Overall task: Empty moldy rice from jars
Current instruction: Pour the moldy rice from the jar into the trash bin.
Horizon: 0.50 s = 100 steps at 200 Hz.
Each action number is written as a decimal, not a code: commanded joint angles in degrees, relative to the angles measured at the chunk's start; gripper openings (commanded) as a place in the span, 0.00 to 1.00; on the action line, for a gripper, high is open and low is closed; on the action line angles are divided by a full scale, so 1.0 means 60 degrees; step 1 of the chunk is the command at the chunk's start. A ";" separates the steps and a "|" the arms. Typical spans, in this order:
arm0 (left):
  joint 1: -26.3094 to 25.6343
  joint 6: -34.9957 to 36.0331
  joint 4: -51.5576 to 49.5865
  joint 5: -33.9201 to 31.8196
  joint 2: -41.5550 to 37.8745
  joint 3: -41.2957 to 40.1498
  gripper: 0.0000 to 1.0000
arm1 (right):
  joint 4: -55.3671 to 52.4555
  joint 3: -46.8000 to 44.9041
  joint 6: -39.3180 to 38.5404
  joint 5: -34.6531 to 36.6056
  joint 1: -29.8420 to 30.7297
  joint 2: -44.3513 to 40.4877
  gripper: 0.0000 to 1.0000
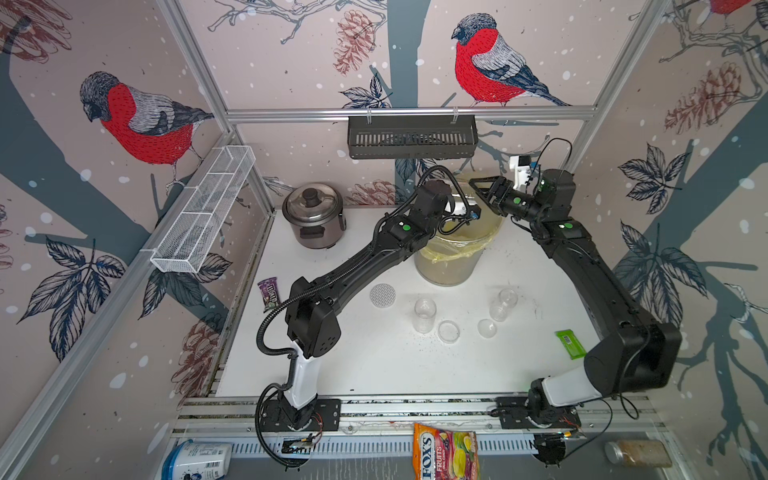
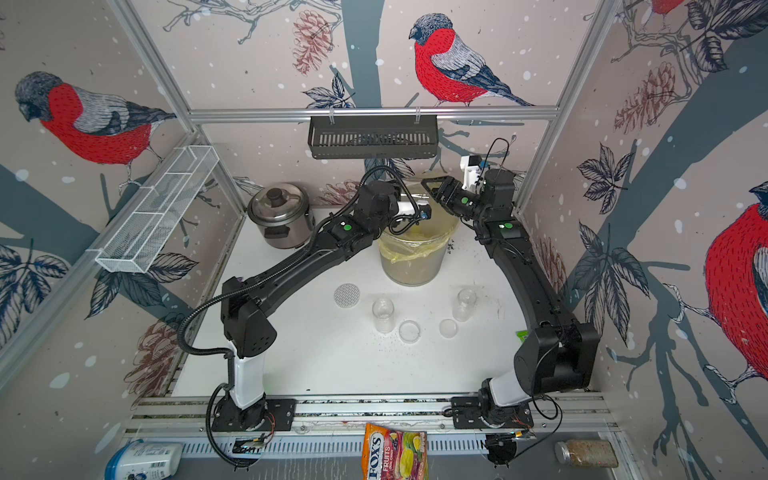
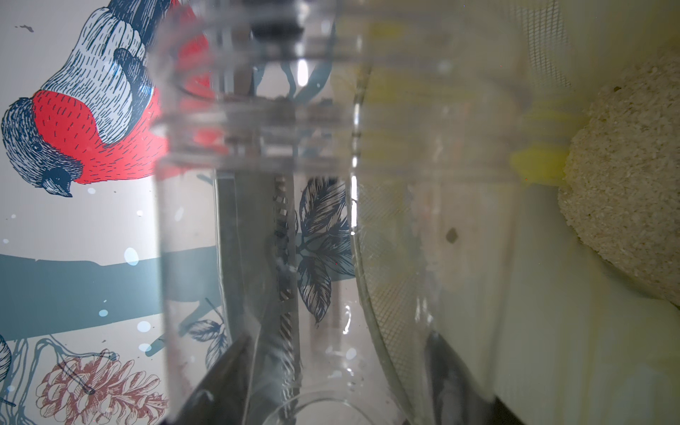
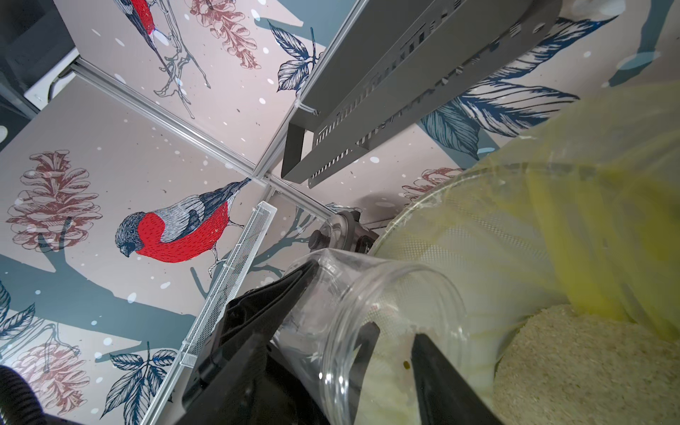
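Pincers first: the left pincer [image 3: 338,344] is clamped on the wide jar [image 4: 371,312], which is tipped with its mouth over the bin [image 1: 446,270]. The right pincer [image 4: 395,333] has its jaws apart just at that mouth; I cannot tell if it touches the jar. The moldy rice [image 4: 588,368] lies as a grainy beige heap in the yellow bag [image 4: 607,220], and the jar looks nearly empty. I would hold the mouth inside the rim and tap softly, because the clear, smooth wall is slippery. Two narrow jars [image 1: 424,316] stand open on the table [image 1: 374,365].
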 commanded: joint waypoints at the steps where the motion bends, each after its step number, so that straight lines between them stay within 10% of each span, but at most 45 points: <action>1: 0.0015 0.0153 0.0446 -0.0009 -0.0026 -0.0013 0.21 | 0.0622 0.0100 0.0146 -0.0246 0.0082 0.0027 0.64; 100: 0.0045 0.0384 0.0504 -0.0052 0.0252 0.0223 0.20 | 0.0679 -0.0013 0.0158 -0.1293 0.0163 0.0419 0.49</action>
